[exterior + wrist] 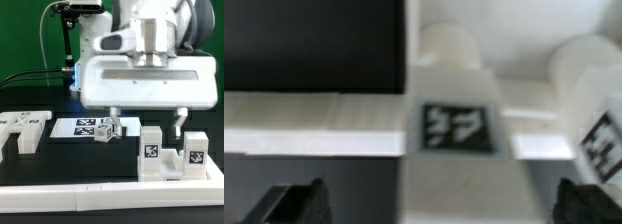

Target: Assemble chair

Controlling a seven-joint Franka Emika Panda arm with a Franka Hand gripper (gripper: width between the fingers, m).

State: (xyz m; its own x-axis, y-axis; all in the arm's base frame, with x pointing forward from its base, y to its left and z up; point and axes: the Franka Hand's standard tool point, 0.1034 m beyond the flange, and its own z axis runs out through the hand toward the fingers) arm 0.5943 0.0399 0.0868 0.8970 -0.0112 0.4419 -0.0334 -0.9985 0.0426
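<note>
Ext view: gripper [147,120] hangs over the table's near side w/ its jaws spread wide and nothing between them. Directly under it stands the tagged chair block [150,152], and a second block [195,148] stands just beside it toward the exterior view's right. A small tagged cube [105,128] sits on the marker board [70,127]. Risk: the finger on the exterior view's right hangs near the second block's top. A straight drop could clip it and tip the pair.

Wrist view: tagged chair block is centred, dark fingertips [295,205] well apart either side. The neighbour crowds one side, so clearance looks tight. An off-centre squeeze could twist the block. Pic is blurry, so contact is hard to call.
</note>
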